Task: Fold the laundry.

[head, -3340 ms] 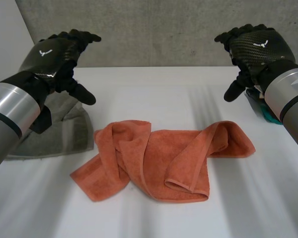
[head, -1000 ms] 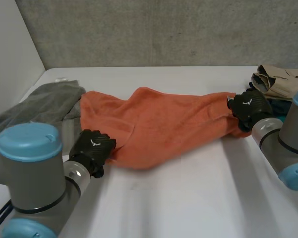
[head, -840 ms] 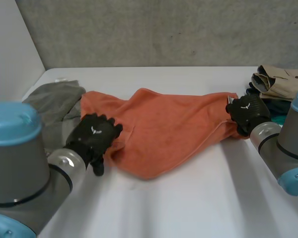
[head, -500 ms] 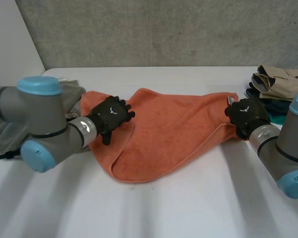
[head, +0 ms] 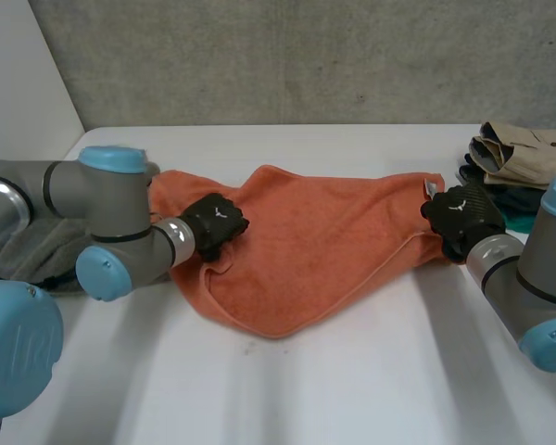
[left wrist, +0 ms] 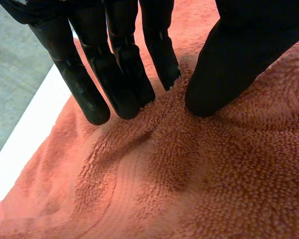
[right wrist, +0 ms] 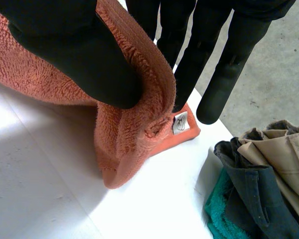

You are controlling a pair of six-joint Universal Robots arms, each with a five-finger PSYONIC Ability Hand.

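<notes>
At either end of orange towel (head: 334, 243), left robot hand (head: 213, 222), right robot hand (head: 461, 215): pinch grips, fingertips (right wrist: 189, 69) half-hidden.

Arms spread low; left hand (head: 213, 221) and right hand (head: 459, 211) each pinch the orange towel (head: 324, 236) between thumb and fingers.

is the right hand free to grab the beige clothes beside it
Probably not yet: the right hand pinches an edge of the orange towel between thumb and fingers. The beige clothes lie close beside it, uncovered, so letting go should free the way.
</notes>
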